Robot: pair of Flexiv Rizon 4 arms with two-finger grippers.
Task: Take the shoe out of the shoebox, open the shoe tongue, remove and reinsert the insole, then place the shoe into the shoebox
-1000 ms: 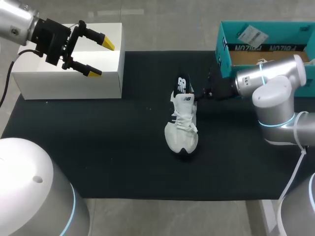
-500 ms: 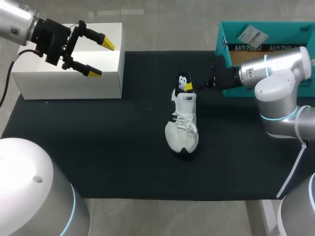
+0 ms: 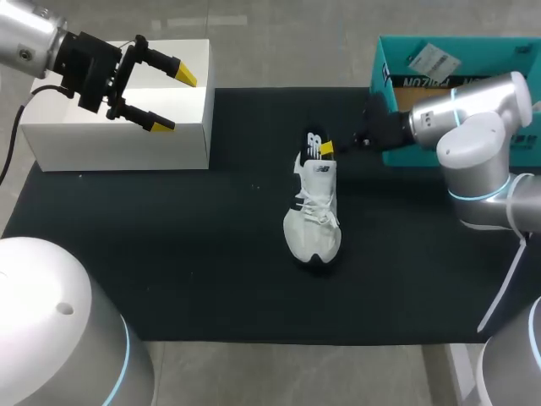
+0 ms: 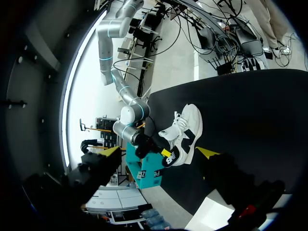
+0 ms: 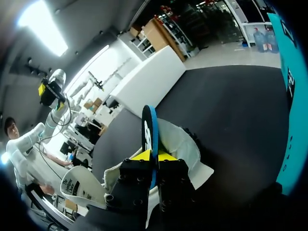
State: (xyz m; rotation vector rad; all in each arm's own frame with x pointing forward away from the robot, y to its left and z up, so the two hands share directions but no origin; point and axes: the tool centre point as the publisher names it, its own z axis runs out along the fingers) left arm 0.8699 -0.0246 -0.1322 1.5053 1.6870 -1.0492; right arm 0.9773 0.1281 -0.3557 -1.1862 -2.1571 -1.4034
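A white and black shoe (image 3: 314, 216) lies on the black mat, toe toward me. Its dark insole (image 3: 314, 140) stands up out of the heel opening. My right gripper (image 3: 328, 149) comes in from the right at the heel and is shut on the insole. In the right wrist view the thin blue-edged insole (image 5: 150, 130) is pinched between the yellow tips of my right gripper (image 5: 154, 156), with the shoe (image 5: 185, 142) under it. My left gripper (image 3: 169, 100) hangs open over the white box, far from the shoe (image 4: 185, 132).
The teal shoebox (image 3: 385, 80) stands open at the back right, just behind my right arm. A white box (image 3: 118, 139) sits at the back left on the black mat (image 3: 169, 254).
My right gripper moved in from beside the heel toward the shoe's opening and shut on the insole. The left arm and the shoe have not moved.
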